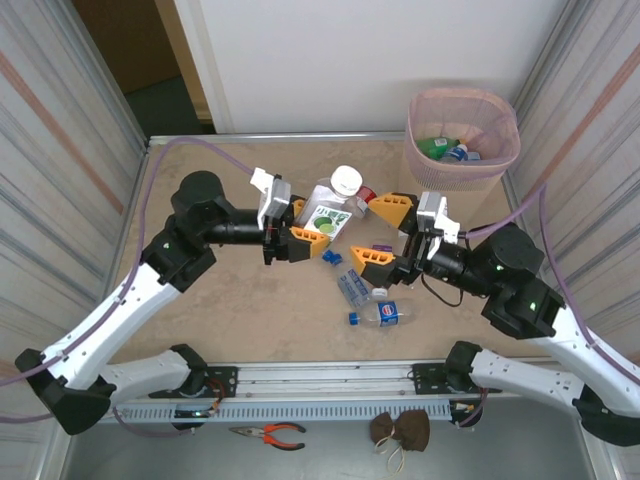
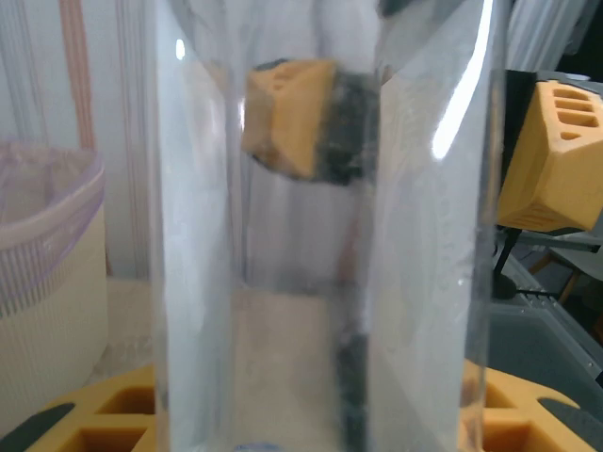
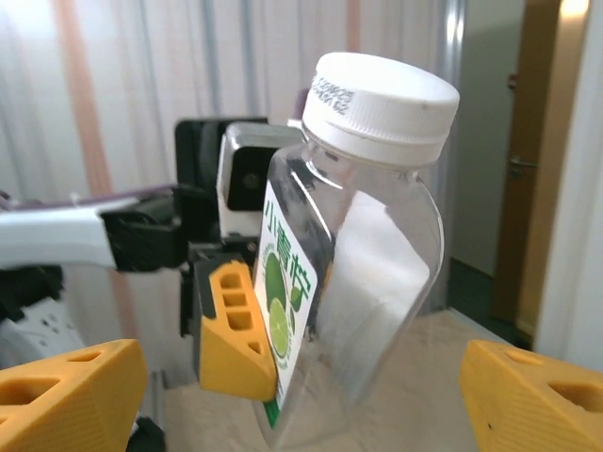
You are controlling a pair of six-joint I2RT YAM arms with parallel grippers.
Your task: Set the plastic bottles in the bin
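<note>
Grip is on your left side: your left gripper [image 1: 303,228] has its orange jaws closed on a clear plastic bottle [image 1: 328,212] with a white screw cap [image 1: 347,180] and a green-and-white label printed with limes [image 3: 283,301]. You hold it over the middle of the tan table [image 1: 220,320]; its base is well clear of the surface. In your left wrist view the bottle's clear wall stands right against the lens, with your own orange fingers [image 2: 94,428] at the bottom edge.

Your right gripper [image 1: 380,235] faces the bottle from the opposite side with jaws spread wide, holding nothing. In your right wrist view its two orange fingers [image 3: 66,395] sit low at either corner, apart from the bottle between them.

The tall round bin with a pale pink mesh rim [image 1: 480,105] stands at the far right corner of the table, well apart from the held bottle. A green bottle [image 1: 437,147] and a blue-capped bottle [image 1: 460,153] lie inside it.

On the table near your right arm, a clear bottle with a blue cap and blue label [image 1: 388,314] lies on its side, with a crumpled clear bottle [image 1: 354,288] just beside it. A red cap [image 1: 366,193] shows next to the held bottle. Red-handled pliers [image 1: 268,433] lie on the near ledge.
</note>
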